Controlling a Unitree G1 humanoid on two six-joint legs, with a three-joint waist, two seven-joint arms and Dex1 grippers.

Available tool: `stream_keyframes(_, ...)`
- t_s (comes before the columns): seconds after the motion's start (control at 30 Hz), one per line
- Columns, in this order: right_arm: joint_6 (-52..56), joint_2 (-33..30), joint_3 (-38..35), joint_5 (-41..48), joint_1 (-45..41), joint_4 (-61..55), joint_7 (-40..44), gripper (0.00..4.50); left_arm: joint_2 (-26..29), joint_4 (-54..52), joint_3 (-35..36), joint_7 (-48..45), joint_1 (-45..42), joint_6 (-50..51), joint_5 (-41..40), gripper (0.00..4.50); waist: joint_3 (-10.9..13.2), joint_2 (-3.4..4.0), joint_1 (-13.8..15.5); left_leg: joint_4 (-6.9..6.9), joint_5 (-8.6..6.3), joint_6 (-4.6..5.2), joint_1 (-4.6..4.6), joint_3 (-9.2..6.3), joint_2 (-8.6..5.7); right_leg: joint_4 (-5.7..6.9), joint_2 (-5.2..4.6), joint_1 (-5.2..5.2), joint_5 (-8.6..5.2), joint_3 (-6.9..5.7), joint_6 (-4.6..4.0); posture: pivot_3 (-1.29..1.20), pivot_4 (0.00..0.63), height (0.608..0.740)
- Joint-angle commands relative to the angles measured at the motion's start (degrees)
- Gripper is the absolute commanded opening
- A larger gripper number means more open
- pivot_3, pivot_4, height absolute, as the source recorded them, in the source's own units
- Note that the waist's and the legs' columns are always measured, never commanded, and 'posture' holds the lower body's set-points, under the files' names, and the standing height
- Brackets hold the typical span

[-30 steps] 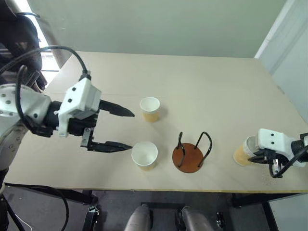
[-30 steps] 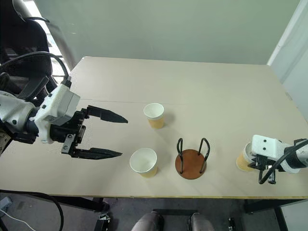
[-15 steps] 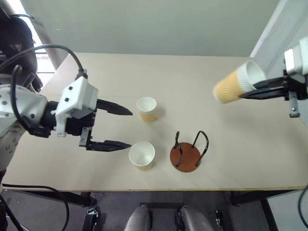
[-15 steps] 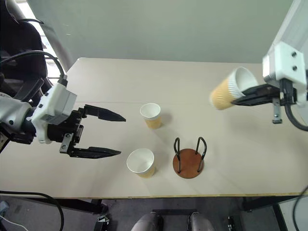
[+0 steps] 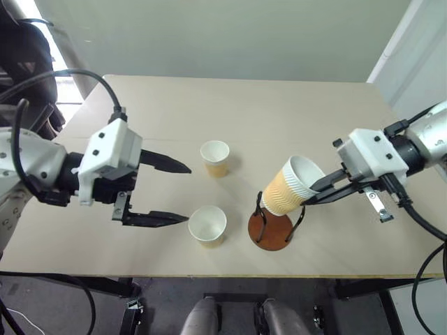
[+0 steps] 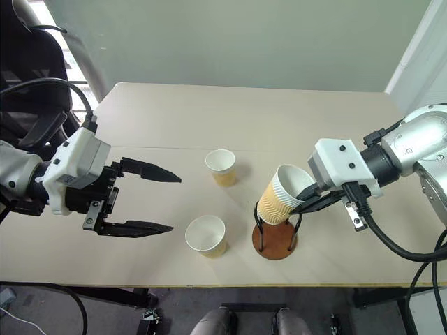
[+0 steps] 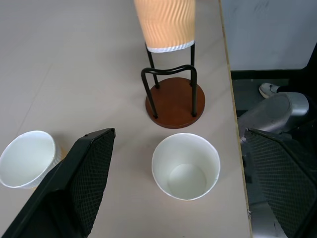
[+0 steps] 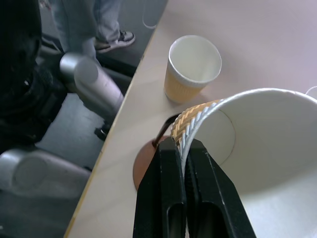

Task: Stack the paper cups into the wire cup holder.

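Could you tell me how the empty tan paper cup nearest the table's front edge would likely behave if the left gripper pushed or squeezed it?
The tan-walled paper cup looks empty and thin, so it is probably light and would slide or tip readily. Its tapered shape suggests it would roll in a curve once over. The open left gripper could likely dent it if squeezed hard.

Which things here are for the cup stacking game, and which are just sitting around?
For the job:
- held paper cup, pinched by the right gripper
- two paper cups on the table
- wire cup holder
- open left gripper

Just around:
- table

Beige table (image 5: 279,112) before a grey-green wall (image 5: 230,35); a person's shoe (image 7: 270,89) on the floor
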Motion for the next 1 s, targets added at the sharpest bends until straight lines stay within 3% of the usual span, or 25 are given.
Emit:
stream_keyframes(0.03,-1.96,-0.25,0.12,-1.46,-0.06,-0.23,0.80,0.01,1.17,-1.15,2.34,0.42,0.04,0.38,-0.66,4.50,0.00,0.00,-0.03,0.00,0.00,0.00,0.00,0.00,0.01,0.00,0.00,0.00,-0.03,-0.01,-0.11,0.00,0.150,0.740)
stream_keyframes(0.87,-6.30,3.49,3.77,-9.53,0.15,-0.04,-0.09,0.01,1.33,-1.77,1.97,1.27,0.39,-0.01,-0.70,4.50,0.00,0.00,-0.12,0.02,0.07,-0.05,-0.01,0.00,0.00,-0.01,0.00,-0.03,-0.02,0.00,-0.34,0.00,0.150,0.740)
stream_keyframes(1.0,-6.40,3.37,3.92,-10.35,0.28,0.04,-0.06,0.90,1.22,-1.65,1.75,1.08,0.24,-0.21,-0.69,4.50,0.00,0.00,-0.13,0.02,0.07,-0.05,-0.01,0.00,0.00,-0.01,0.00,-0.03,-0.03,0.00,-0.35,0.00,0.150,0.740)
